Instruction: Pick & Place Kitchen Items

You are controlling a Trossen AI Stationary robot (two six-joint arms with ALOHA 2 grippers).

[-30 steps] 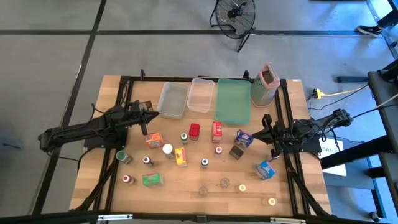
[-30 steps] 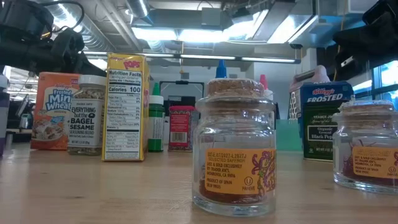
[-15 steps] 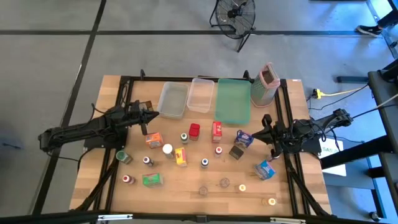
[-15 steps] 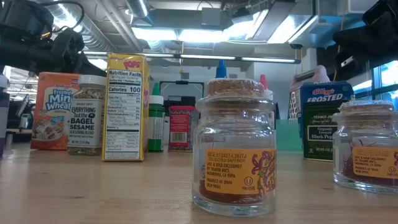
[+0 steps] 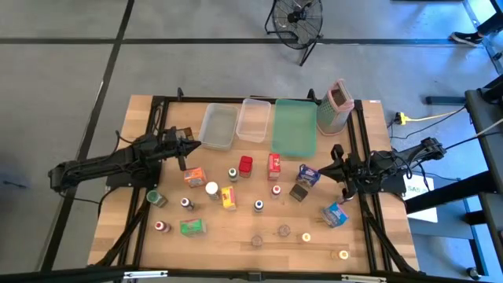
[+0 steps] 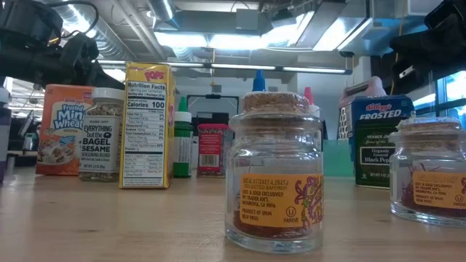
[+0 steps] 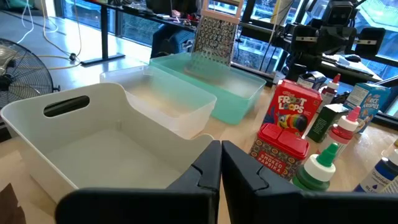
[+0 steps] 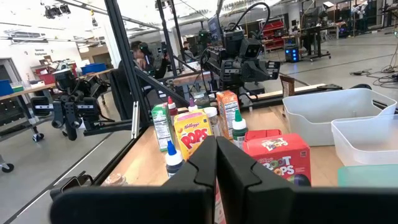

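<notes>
The kitchen items stand scattered on the wooden table (image 5: 141, 236). Among them are an orange box (image 5: 194, 177), a red tin (image 5: 246, 164), a red Froot Loops box (image 5: 273, 165), a yellow Pops box (image 5: 229, 197), a green box (image 5: 192, 227), blue boxes (image 5: 308, 174) (image 5: 336, 214), small capped bottles (image 5: 258, 206) and cork-topped saffron jars (image 6: 280, 193). My left gripper (image 5: 194, 145) hovers shut at the table's left, beside the near clear tub (image 7: 106, 143). My right gripper (image 5: 318, 170) hovers shut at the right, just short of the blue box. Neither holds anything.
Two clear tubs (image 5: 219, 126) (image 5: 253, 119), a green tub (image 5: 295, 126) and a perforated basket with a pink top (image 5: 336, 106) line the far edge. Bare wood lies along the near edge and at the near left corner. A fan (image 5: 297, 20) stands on the floor beyond.
</notes>
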